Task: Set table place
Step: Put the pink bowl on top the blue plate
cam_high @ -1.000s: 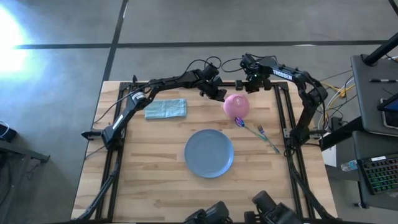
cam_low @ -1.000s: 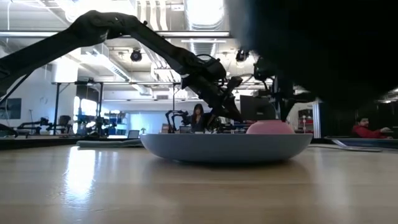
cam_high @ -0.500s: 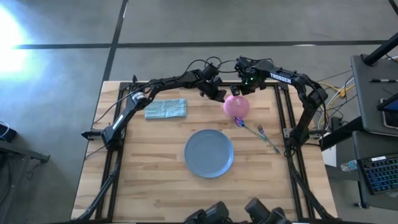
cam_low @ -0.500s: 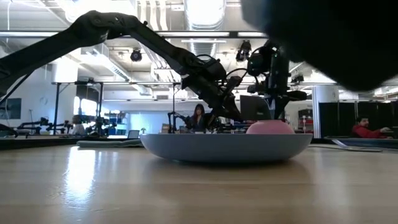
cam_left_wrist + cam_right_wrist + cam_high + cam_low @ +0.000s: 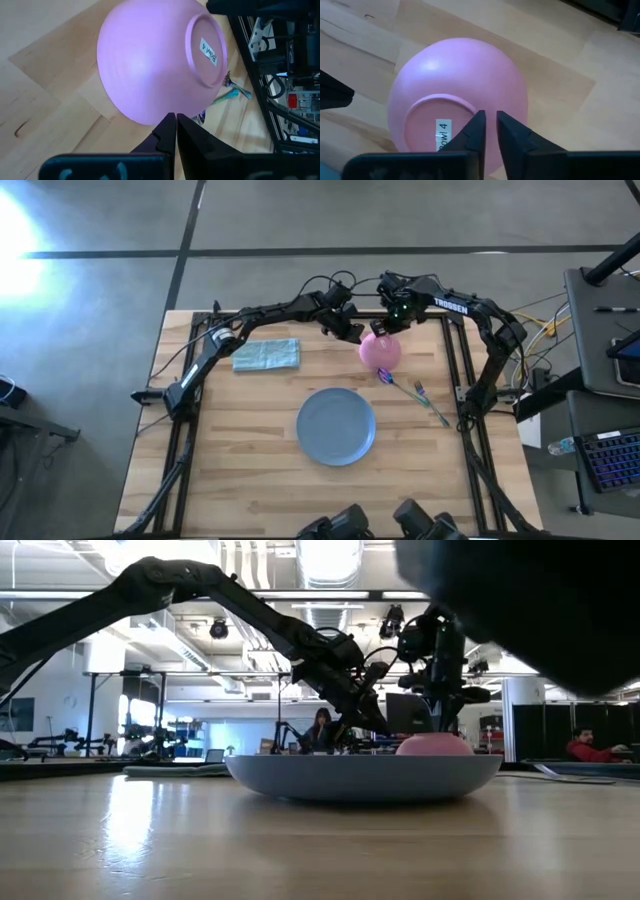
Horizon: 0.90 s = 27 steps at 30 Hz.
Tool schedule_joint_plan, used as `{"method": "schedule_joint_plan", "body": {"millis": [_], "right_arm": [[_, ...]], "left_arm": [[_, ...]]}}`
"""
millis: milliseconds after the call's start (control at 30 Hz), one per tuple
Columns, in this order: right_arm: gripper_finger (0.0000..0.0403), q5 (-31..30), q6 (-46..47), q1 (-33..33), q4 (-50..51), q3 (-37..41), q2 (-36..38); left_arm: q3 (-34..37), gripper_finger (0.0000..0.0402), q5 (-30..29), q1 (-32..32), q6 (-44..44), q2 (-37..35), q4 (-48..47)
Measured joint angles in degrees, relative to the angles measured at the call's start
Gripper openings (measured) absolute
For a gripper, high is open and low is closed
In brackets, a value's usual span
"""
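The pink bowl [image 5: 380, 352] lies upside down with its rim on the wooden table [image 5: 250, 470], its labelled base [image 5: 432, 122] up. Nearer lies the blue plate [image 5: 336, 426]. The purple-headed spoon [image 5: 387, 377] and the pale green fork [image 5: 432, 404] lie flat to the bowl's near right. My left gripper [image 5: 171, 117] is shut, slanting down at the bowl's far-left wall. My right gripper [image 5: 490, 116] points down over the bowl's far side, with a narrow gap between its fingers. My left gripper's shut fingertips [image 5: 167, 122] are at the bowl's outer wall [image 5: 150, 112] well above the rim, slanting down from the table's far left. I cannot tell whether they touch it. My right gripper stands over the bowl's rounded wall [image 5: 492, 95] from above. I cannot tell whether it touches.
A folded teal cloth [image 5: 266, 354] lies at the table's far left. Black rails [image 5: 450, 350] run along the table's right side, close to the fork. Bare wood lies left of the plate and near the front edge. People sit in the room beyond the table.
My right gripper has gone toward the table's left, from beyond the bowl's far right to over the bowl, and its wrist has rolled. The bowl, plate, spoon and fork have stayed where they were.
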<state>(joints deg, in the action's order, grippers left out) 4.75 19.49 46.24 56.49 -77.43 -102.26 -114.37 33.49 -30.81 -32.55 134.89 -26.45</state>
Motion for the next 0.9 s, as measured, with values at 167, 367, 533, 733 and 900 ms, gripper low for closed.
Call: {"method": "schedule_joint_plan", "body": {"millis": [167, 367, 533, 733, 900], "right_arm": [[0.0086, -0.02, 0.37, 0.00, -0.21, 1.06, 0.01], [0.0108, -0.48, 1.81, 0.02, -0.74, 1.70, 0.15], [0.0102, 0.02, 2.56, -0.14, -0.81, 1.76, 0.15], [0.0088, 0.15, 1.71, -0.62, -0.69, 1.89, 0.52], [0.0080, 0.24, 1.46, -0.92, 0.02, 2.07, 1.44]], "left_arm": [[0.00, 0.0000, -0.01, 0.02, -0.03, 0.00, 0.02], [0.00, 0.0000, -0.01, 0.02, -0.03, 0.00, 0.18], [0.02, 0.0000, -0.04, 0.02, -0.03, 0.00, 0.39], [0.09, 0.0000, -0.04, 0.00, -0.03, -0.02, 0.39], [0.09, 0.0000, -0.04, 0.00, -0.03, -0.02, 0.39]]}}
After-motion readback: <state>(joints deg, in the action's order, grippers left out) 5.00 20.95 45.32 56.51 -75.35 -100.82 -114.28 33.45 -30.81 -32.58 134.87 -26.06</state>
